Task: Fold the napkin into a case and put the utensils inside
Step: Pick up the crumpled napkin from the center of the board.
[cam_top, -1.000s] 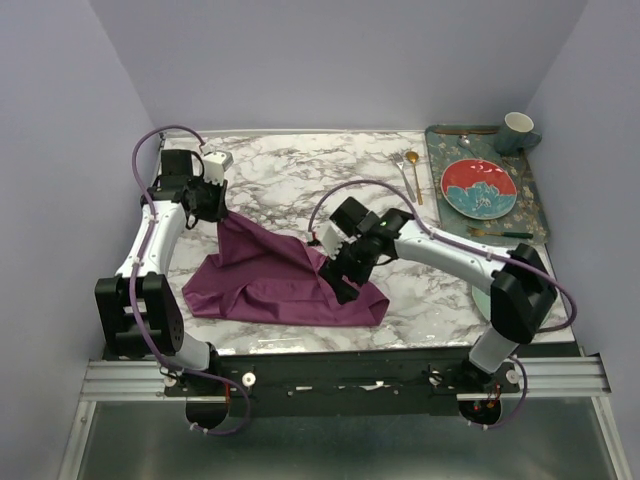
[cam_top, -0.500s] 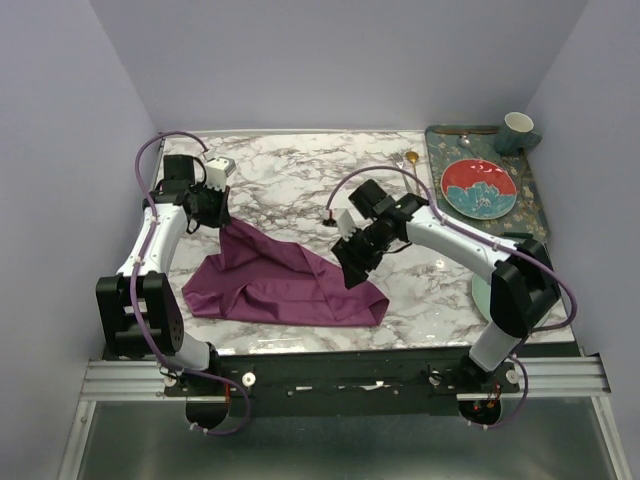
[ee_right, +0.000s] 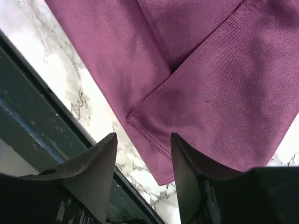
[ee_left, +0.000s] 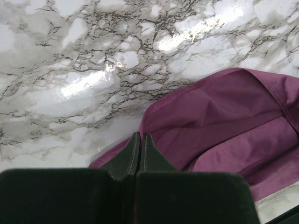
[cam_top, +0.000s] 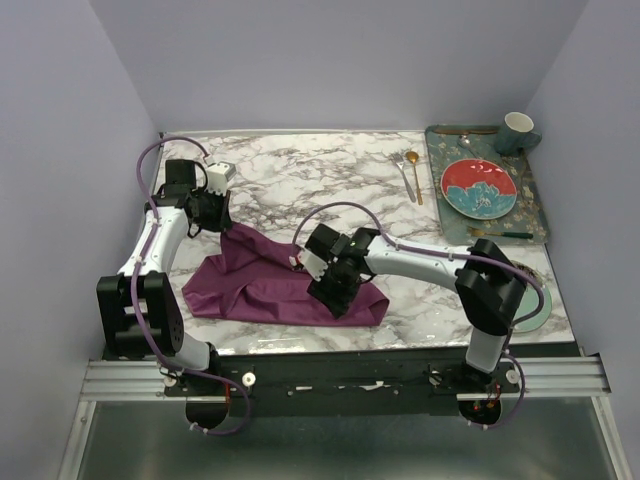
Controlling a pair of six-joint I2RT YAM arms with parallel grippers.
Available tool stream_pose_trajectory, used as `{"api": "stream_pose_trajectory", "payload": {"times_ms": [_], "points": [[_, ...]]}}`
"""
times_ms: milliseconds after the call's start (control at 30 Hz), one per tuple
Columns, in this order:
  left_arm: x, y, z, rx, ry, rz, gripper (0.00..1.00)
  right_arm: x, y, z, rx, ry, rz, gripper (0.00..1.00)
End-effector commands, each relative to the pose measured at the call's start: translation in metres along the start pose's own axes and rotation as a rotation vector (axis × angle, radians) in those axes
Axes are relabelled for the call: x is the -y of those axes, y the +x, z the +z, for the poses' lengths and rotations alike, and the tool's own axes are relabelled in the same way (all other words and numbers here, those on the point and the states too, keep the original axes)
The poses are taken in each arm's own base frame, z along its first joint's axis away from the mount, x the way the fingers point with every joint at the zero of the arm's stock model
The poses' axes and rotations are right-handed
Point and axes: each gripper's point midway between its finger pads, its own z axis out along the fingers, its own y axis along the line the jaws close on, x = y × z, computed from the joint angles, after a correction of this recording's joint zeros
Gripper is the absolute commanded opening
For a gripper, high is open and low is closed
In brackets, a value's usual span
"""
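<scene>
The plum-purple napkin (cam_top: 258,285) lies as a wide, rumpled, loosely doubled sheet on the marble, and no case shape shows. My left gripper (cam_top: 222,224) is shut on its far left corner, with cloth (ee_left: 224,107) spreading right of the closed fingertips (ee_left: 140,136). My right gripper (cam_top: 336,294) hovers open over the napkin's near right part. A hemmed corner of the cloth (ee_right: 210,60) lies below the gap (ee_right: 143,140). The silver fork (cam_top: 401,175) and gold spoon (cam_top: 414,176) lie side by side at the far right, away from both grippers.
A patterned tray (cam_top: 535,215) at the far right holds a red plate (cam_top: 478,188), a mug (cam_top: 517,131) and a green-handled utensil (cam_top: 502,233). A pale green plate (cam_top: 537,306) sits under the right arm. The dark front rail (ee_right: 28,107) runs close by the napkin's corner.
My right arm swung left and toward the near edge, coming down over the napkin's near right part with its jaws narrower. The left gripper kept its hold, shifting slightly.
</scene>
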Motion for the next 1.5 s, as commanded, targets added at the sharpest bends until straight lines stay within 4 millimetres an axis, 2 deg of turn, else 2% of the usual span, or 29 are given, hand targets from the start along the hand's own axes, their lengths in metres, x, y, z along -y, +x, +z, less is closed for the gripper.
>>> {"api": "stream_pose_trajectory", "payload": {"times_ms": [0, 100, 300, 367, 600, 800, 967, 1133, 1233, 1300, 1333, 1433, 1467], "points": [[0.004, -0.01, -0.004, 0.059, 0.017, -0.01, 0.0, 0.005, -0.015, 0.006, 0.001, 0.105, -0.001, 0.58], [0.004, -0.01, -0.003, 0.058, 0.019, -0.023, 0.0, 0.002, -0.013, 0.014, -0.024, 0.121, -0.007, 0.54], [0.006, -0.009, -0.004, 0.072, 0.017, -0.025, 0.0, -0.002, -0.012, 0.026, -0.045, 0.194, -0.024, 0.56], [0.006, -0.008, -0.004, 0.076, 0.018, -0.026, 0.0, 0.001, -0.015, 0.028, -0.047, 0.253, -0.043, 0.57], [0.006, -0.004, -0.004, 0.08, 0.013, -0.021, 0.0, 0.013, -0.005, 0.036, -0.071, 0.353, -0.028, 0.56], [0.005, -0.003, -0.003, 0.078, 0.013, -0.012, 0.0, 0.016, -0.011, 0.021, -0.027, 0.388, -0.034, 0.5], [0.007, -0.004, -0.002, 0.08, 0.019, -0.011, 0.0, 0.018, -0.014, 0.007, 0.009, 0.408, -0.042, 0.36], [0.006, -0.008, -0.003, 0.08, 0.018, -0.01, 0.0, 0.026, -0.015, -0.004, 0.034, 0.427, -0.03, 0.27], [0.005, -0.011, -0.004, 0.083, 0.015, -0.006, 0.0, 0.034, -0.017, -0.017, 0.061, 0.436, -0.004, 0.2], [0.004, -0.014, -0.006, 0.082, 0.012, -0.003, 0.0, 0.041, -0.015, -0.023, 0.06, 0.44, -0.011, 0.1], [0.003, -0.016, -0.006, 0.084, 0.01, 0.0, 0.0, 0.043, -0.015, -0.027, 0.07, 0.441, -0.008, 0.01], [0.005, -0.027, -0.014, 0.102, 0.016, 0.023, 0.0, 0.06, -0.013, -0.039, 0.083, 0.462, 0.008, 0.01], [0.007, -0.034, -0.02, 0.113, 0.022, 0.053, 0.0, 0.073, -0.013, -0.052, 0.109, 0.478, 0.035, 0.01]]}}
